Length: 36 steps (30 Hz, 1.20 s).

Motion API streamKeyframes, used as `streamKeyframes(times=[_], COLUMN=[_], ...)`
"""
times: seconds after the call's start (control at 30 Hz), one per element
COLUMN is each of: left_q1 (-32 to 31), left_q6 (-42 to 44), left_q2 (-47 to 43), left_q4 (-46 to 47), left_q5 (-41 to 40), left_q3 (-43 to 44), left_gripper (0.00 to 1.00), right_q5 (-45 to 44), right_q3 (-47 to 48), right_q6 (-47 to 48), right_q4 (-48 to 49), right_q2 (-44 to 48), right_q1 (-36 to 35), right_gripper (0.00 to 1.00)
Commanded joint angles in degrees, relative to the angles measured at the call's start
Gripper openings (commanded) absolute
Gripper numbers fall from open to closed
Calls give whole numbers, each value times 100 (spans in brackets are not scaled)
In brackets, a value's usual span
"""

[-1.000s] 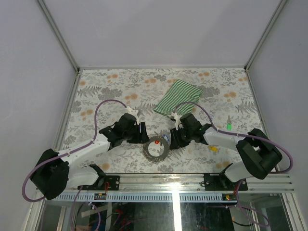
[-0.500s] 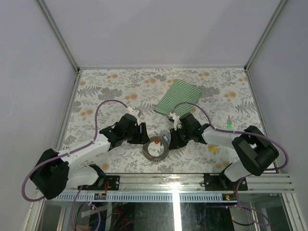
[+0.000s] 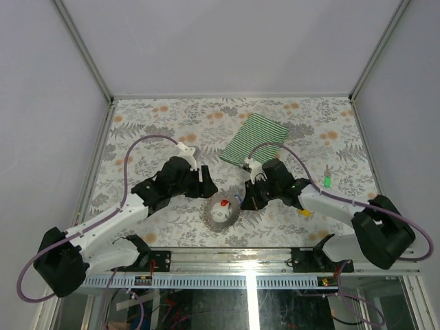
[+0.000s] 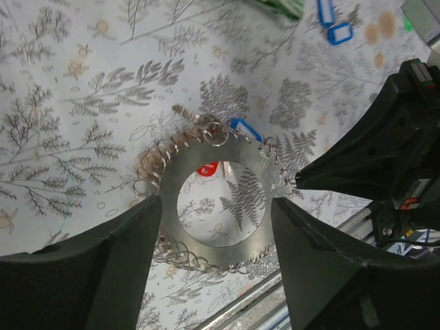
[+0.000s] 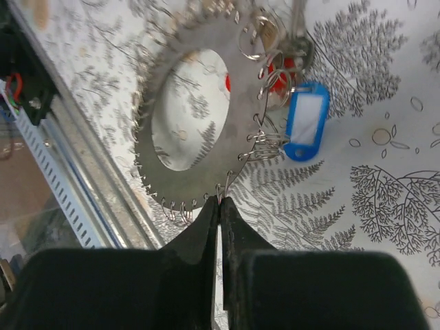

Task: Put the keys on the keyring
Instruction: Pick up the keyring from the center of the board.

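Note:
The keyring (image 3: pixel 216 218) is a flat silvery ring with several small wire loops round its rim, lying near the table's front edge. A red key tag (image 3: pixel 224 203) and a blue one (image 3: pixel 237 197) sit at its far rim. My right gripper (image 3: pixel 242 203) is shut on a wire loop at the keyring's rim (image 5: pixel 244 137), with the blue tag (image 5: pixel 307 120) and red tag (image 5: pixel 278 75) just beyond. My left gripper (image 4: pixel 214 204) is open above the keyring (image 4: pixel 220 258), one finger on each side. A yellow tag (image 3: pixel 305 212) lies to the right.
A green-and-white striped cloth (image 3: pixel 258 137) lies at the back centre. Two more blue tags (image 4: pixel 339 33) lie near it. A small green object (image 3: pixel 327 181) sits at the right. The metal rail of the table's front edge (image 3: pixel 247 253) runs just in front of the keyring.
My left arm has risen and its gripper has drawn back a little from the keyring's left rim. My right gripper stays at the right rim, its arm raised a little.

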<state>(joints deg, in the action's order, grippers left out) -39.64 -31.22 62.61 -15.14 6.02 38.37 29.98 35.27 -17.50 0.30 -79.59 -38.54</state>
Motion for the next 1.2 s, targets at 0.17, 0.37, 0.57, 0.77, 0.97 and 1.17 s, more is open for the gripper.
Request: streamKeyframes(times=[0.17,0.37,0.57,0.77,0.97,1.17], left_q1=[-30,-72,-439,-1158,-1824,-2239], left_q6=[552,679,1151,2140,2907,3632], left_q2=[-878,-1018,-1176,-1167,-1200,-1223], left_q4=[527,744,1470,1599,2067,3278], left_q5=[46,-54,-9,-568,-1179,-1523], left_q3=[452,822,955,1139,868,389], left_gripper=[87,87,81,81,80,82], right_q5=[539,379,-353,-1082,-1347,-1485], right_q3=[405,851,1717,2105,2457,2753], right_q6=[342,268,-63,-732,-1310,-1828], right_q4=[-38,-239,-952,-1072,-1248,-1485], right_q2=[1334,1834,1898,2104,2193,2212], right_q1=[20,5,5,7,6,6], right_gripper=[0,0,0,0,0,0])
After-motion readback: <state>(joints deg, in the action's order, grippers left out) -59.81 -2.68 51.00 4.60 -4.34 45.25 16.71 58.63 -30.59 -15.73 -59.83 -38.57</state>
